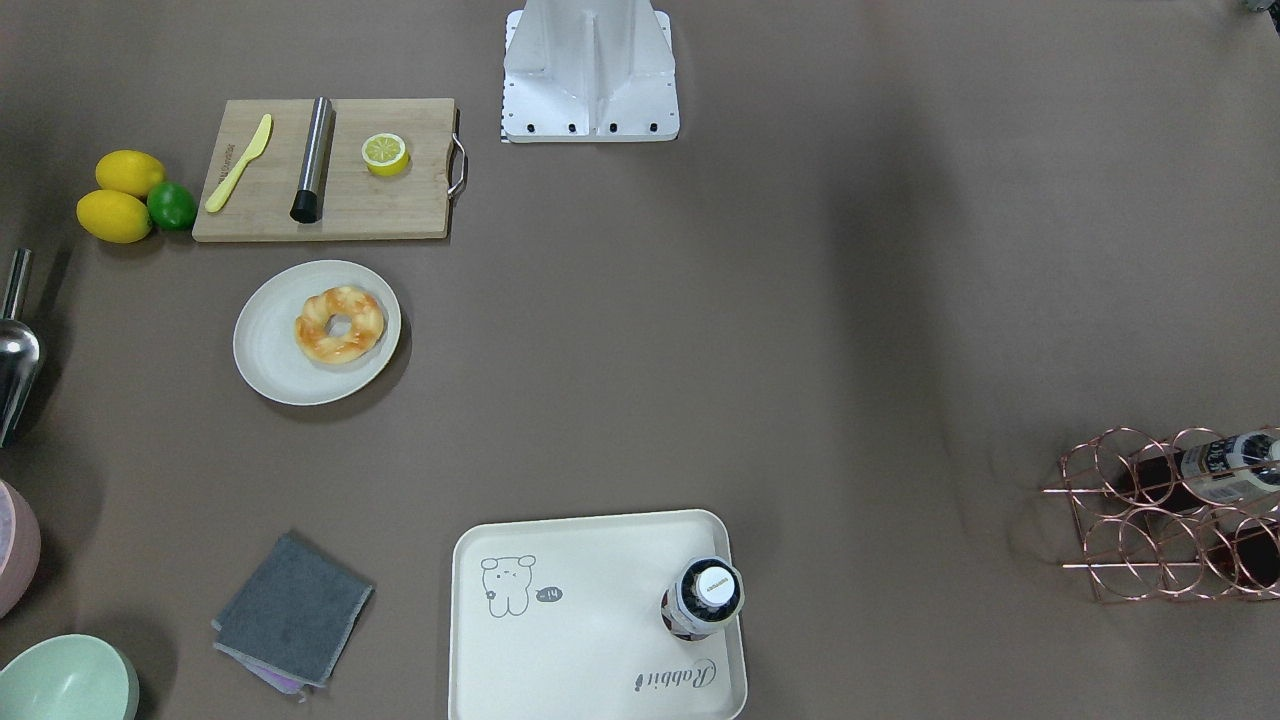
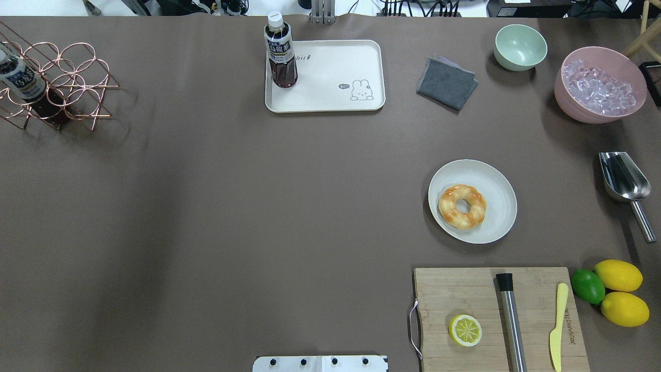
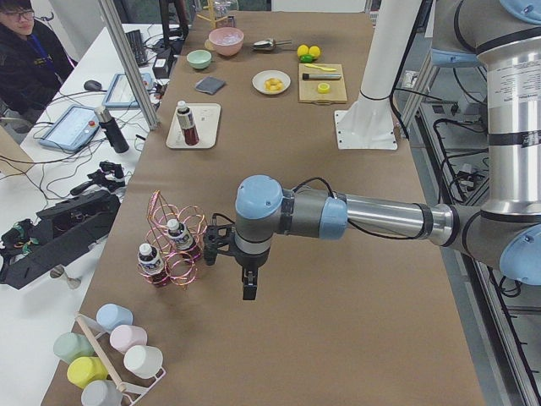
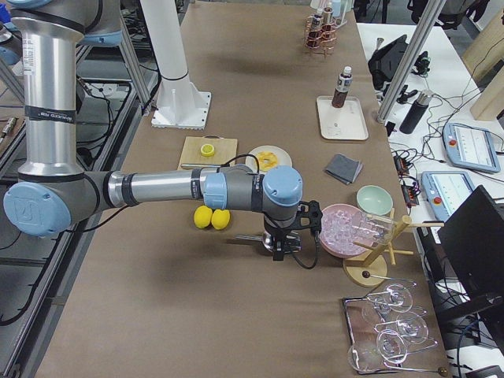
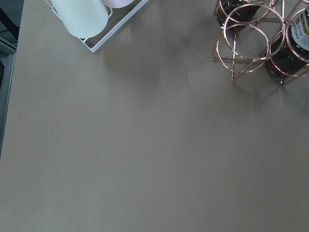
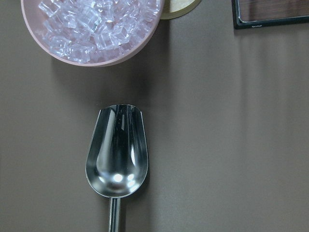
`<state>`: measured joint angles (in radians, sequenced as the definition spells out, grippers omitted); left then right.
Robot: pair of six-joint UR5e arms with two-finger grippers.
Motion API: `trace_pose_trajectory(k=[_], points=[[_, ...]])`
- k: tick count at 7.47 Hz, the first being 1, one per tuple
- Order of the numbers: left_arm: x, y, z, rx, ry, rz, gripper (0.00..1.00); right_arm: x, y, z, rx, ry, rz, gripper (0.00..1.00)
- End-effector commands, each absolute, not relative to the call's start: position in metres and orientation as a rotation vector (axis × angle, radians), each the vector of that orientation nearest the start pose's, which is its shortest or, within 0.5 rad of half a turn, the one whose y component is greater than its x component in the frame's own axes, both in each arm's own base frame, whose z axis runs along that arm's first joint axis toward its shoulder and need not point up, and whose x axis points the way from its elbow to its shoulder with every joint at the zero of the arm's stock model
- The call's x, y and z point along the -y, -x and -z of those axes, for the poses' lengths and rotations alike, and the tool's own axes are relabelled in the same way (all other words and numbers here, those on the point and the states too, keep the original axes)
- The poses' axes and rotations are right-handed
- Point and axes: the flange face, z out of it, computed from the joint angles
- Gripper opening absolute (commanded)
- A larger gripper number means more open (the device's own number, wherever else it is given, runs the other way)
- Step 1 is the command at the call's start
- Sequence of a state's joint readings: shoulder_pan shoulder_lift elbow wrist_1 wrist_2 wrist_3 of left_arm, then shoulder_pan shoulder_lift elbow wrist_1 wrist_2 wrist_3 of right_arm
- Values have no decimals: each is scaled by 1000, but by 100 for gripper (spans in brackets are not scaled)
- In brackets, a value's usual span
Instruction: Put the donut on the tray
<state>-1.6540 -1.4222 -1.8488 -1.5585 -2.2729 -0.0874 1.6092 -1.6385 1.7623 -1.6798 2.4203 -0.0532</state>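
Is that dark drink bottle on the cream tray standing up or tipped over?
Upright. The bottle stands on its base in a corner of the tray, white cap uppermost; the front-facing view looks down onto that cap.

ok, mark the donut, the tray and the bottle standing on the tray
donut (image 2: 476,207), overhead view, right side of its ring.
tray (image 2: 330,77), overhead view, bare middle of its floor.
bottle (image 2: 281,54), overhead view, its label.

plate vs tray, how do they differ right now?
The plate is round; the tray is a larger rounded rectangle. The plate is plain; the tray carries a rabbit drawing. The plate holds the donut; the tray holds only an upright bottle near one corner. Both are pale cream with a raised rim.
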Motion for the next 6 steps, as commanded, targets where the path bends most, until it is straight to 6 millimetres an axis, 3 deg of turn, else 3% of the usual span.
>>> trace_pose_trajectory(k=[1, 6], points=[[426, 104, -598, -704, -106, 124, 98, 453, -77, -605, 844, -50, 18, 100], [426, 104, -595, -710, -112, 123, 98, 447, -78, -612, 841, -42, 16, 100]])
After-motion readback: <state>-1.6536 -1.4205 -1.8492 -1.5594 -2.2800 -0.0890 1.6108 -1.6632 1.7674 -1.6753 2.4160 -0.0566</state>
